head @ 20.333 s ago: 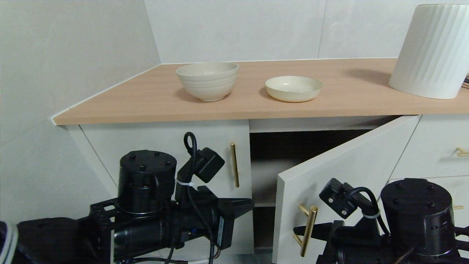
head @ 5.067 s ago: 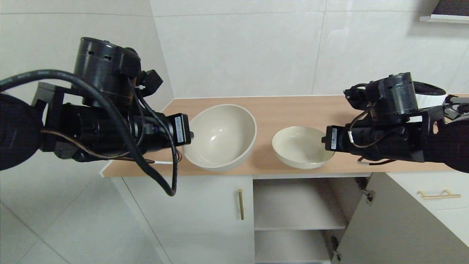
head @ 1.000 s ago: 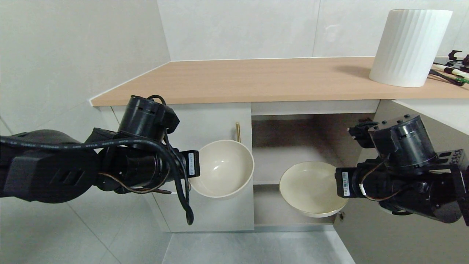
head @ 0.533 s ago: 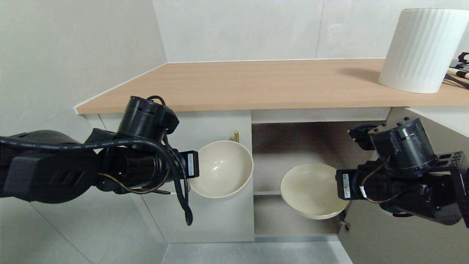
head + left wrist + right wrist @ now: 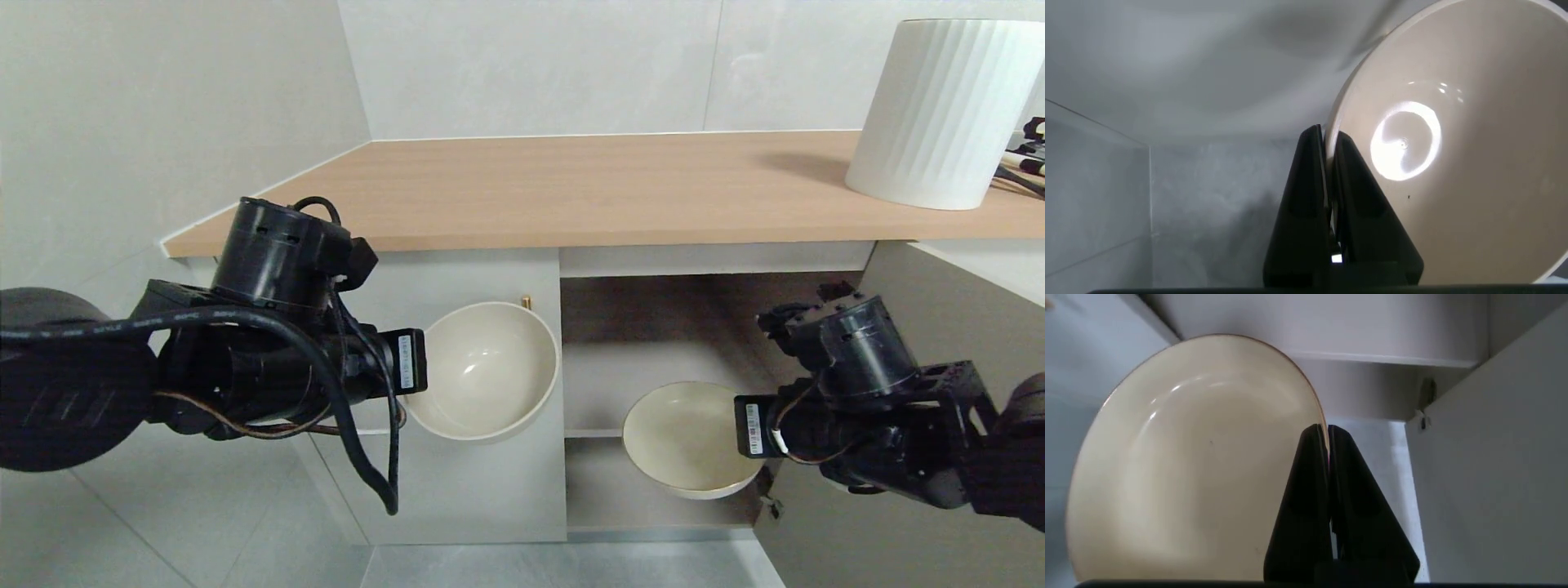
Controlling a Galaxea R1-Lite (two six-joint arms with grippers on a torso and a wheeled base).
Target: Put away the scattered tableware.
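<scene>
Tableware held at the cabinet [image 5: 653,327].
Head view: deep bowl [image 5: 482,371] before the closed door [image 5: 465,490], shallow dish [image 5: 690,441] before the open compartment. Left wrist view: left gripper [image 5: 1328,155] pinches the deep bowl's rim. Right wrist view: right gripper [image 5: 1328,445] pinches the shallow dish's rim.

We found the cabinet opening [image 5: 669,310] passable between the closed door [image 5: 490,490] at 9 o'clock and the swung-out door [image 5: 939,286] at 3 o'clock. Its shelf [image 5: 604,392] crossed behind the dish [image 5: 686,441]; the closed door backed the bowl [image 5: 482,380].
</scene>
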